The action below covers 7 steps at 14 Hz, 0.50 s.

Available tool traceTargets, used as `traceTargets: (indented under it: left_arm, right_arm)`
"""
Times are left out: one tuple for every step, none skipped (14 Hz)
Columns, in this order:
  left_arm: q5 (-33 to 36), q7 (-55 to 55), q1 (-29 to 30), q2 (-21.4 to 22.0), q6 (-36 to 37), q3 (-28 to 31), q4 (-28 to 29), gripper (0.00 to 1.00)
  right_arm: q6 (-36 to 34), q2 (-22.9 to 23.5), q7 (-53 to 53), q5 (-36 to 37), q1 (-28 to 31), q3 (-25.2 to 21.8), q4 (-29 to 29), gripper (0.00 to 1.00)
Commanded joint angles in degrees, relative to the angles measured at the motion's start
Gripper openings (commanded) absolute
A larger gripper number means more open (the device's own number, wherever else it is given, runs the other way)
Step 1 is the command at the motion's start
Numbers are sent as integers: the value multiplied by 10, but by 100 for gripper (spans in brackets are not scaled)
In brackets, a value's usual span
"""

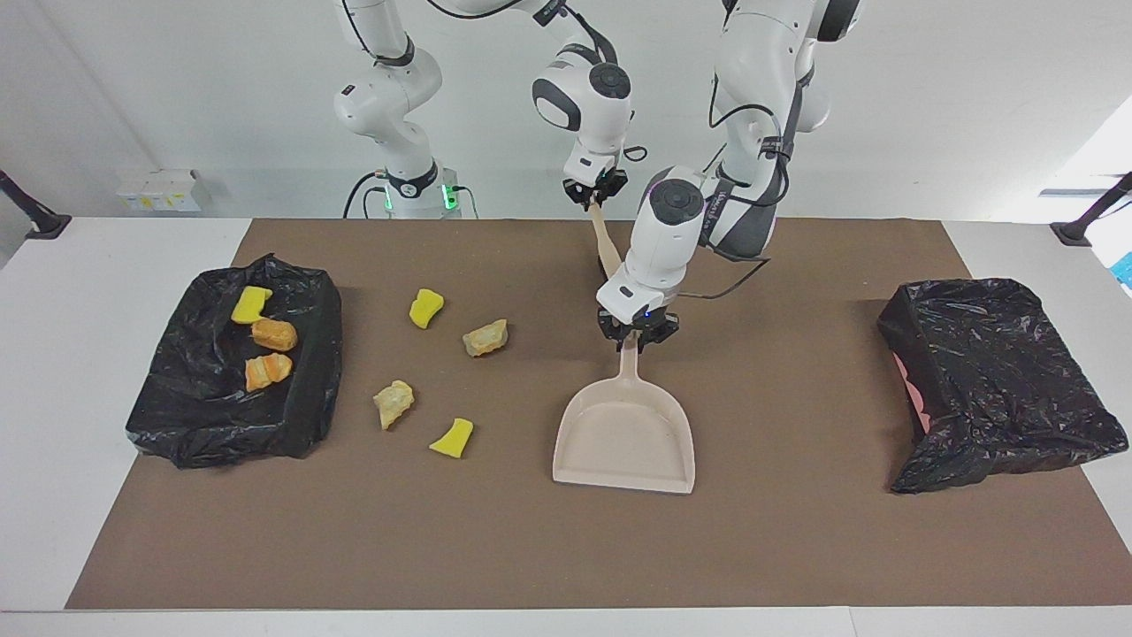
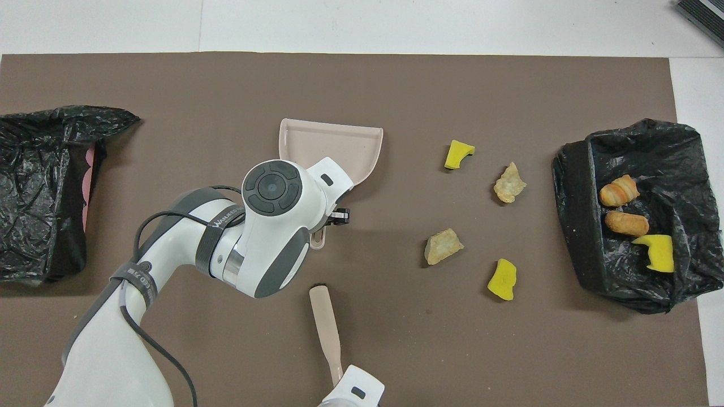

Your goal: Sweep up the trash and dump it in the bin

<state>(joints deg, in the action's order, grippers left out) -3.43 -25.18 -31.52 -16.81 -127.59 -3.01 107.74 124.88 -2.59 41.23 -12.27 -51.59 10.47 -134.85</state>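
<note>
The beige dustpan [image 1: 624, 433] lies flat mid-mat, and my left gripper [image 1: 631, 335] is shut on the end of its handle. The beige brush [image 1: 604, 245] lies closer to the robots, its head hidden by the left hand. My right gripper [image 1: 594, 197] is shut on the tip of its handle. Trash lies loose on the mat toward the right arm's end: yellow sponge pieces [image 1: 425, 307] [image 1: 452, 438] and tan chunks [image 1: 485, 338] [image 1: 393, 402]. The black-lined bin [image 1: 305, 398] at that end holds a yellow piece [image 1: 251, 303] and two bread chunks [image 1: 274, 333].
A second black-bagged bin [image 1: 999, 380] lies on its side at the left arm's end of the brown mat [image 1: 796, 531]. White table edges surround the mat. The left arm's cable hangs over the mat near the brush.
</note>
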Motion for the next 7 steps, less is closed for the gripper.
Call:
traceTargets:
  left_arm:
    - [15,3,-9,9,-5,9,6,0]
    - [25,21,-6,9,-5,9,3,0]
    - [31,42,-2,15,-1,10,3,0]
    - [31,67,-1,20,8,14,0,0]
    - [31,96,1,21,19,15,-7,0]
    - [31,126,8,21,33,15,-14,0]
    - [31,164,13,22,46,15,-18,0]
  right_arm:
    - [-2,-16,15,-11,6,-5,-1,0]
    - [-9,-30,32,-11,13,-5,0,0]
    - [-27,-46,43,-11,24,-5,-1,0]
    - [-49,-64,44,-10,33,-5,-1,0]
    - [-69,-85,46,-10,50,-6,-1,0]
    - [-93,-103,58,-9,69,-6,-2,0]
    - [-119,-121,75,-7,89,-6,-2,0]
